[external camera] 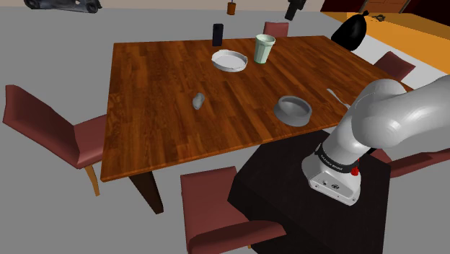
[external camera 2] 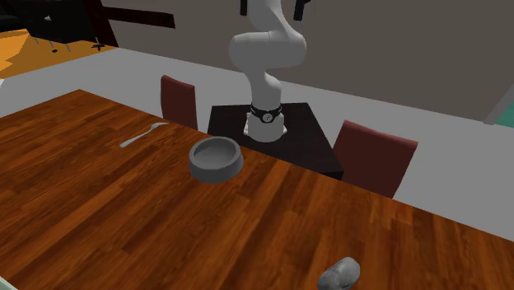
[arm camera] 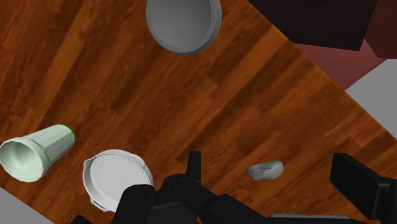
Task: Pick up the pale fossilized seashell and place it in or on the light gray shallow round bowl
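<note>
Brown wood planks with dark streaks make up the big table (external camera: 159, 86), and dark red chairs (external camera: 50, 130) stand around it on a plain grey floor. The seashell (external camera: 197, 100) lies on the bare wood, left of the middle of the shoulder view. It is a small, lumpy grey thing, a bit like a pebble. In the second exterior view the seashell (external camera 2: 340, 273) sits low down at the right.

The shallow bowl (external camera: 229, 60) is pale, round and flat, with little bumps on its rim. It sits in the upper middle of the shoulder view, just beside a pale green cup (external camera: 264, 48), well apart from the shell. A darker grey bowl (external camera: 293, 110) with thick, sloped walls stands at the right, near a thin spoon (external camera: 335, 95).

The white arm (external camera: 375, 123) is smooth and round, and rises from a black box (external camera: 288, 195).

In the wrist view the gripper (arm camera: 267, 160) hangs high over the table. Its black fingers (arm camera: 194, 167) are spread wide and hold nothing. The shell shows between them, far below, untouched.
</note>
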Controlling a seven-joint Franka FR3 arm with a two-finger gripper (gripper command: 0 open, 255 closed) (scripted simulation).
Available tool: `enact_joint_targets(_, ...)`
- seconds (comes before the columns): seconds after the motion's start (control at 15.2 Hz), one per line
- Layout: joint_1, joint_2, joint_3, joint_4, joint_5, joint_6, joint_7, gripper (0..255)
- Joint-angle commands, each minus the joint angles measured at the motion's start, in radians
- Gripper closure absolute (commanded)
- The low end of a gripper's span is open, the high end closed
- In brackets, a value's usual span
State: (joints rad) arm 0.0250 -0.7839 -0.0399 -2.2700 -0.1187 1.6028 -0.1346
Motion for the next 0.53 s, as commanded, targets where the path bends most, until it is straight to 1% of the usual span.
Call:
enact_joint_targets(0.0,0.0,0.0,0.0,0.0,0.0,0.0,0.0,0)
enact_joint_targets(0.46,-0.035,0.118,0.115,-0.098,0.06,0.177,0.284,0)
